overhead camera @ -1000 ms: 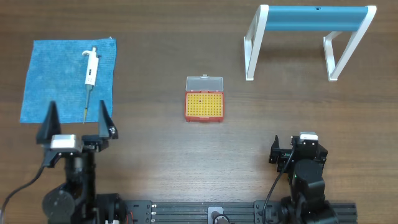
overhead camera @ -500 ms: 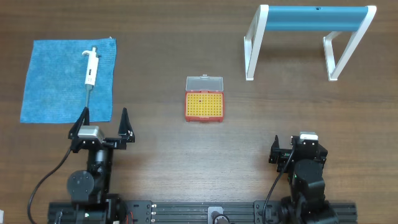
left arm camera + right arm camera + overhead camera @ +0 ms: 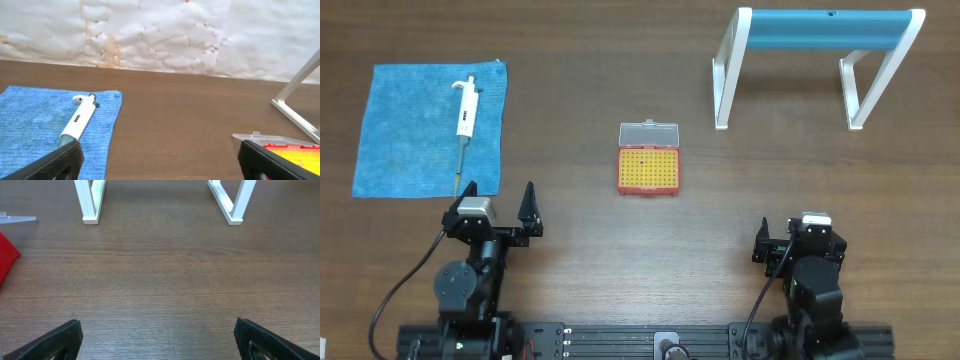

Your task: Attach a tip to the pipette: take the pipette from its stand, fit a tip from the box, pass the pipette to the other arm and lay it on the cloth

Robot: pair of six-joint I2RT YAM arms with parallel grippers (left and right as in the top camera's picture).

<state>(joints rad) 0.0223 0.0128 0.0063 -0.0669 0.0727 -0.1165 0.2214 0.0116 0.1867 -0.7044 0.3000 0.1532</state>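
Note:
The white pipette (image 3: 466,113) with its yellow tip lies on the blue cloth (image 3: 395,140) at the table's left; the left wrist view has the pipette (image 3: 79,120) on the cloth (image 3: 30,125) too. The red tip box (image 3: 648,170) with yellow tips and a clear open lid sits mid-table, its corner (image 3: 292,150) seen from the left wrist. The white-and-blue stand (image 3: 820,50) is at the back right. My left gripper (image 3: 497,205) is open near the cloth's front right corner, holding nothing. My right gripper (image 3: 790,240) is drawn back near its base, its fingers (image 3: 55,342) spread open over bare table.
The stand's white legs (image 3: 90,200) rise ahead of the right gripper. A crinkled white wall covering (image 3: 165,35) backs the table. Bare wooden tabletop (image 3: 620,250) lies between the two arms.
The left arm has drawn back toward its base and swung right, away from the cloth. The pipette stays on the cloth. The right arm has not moved.

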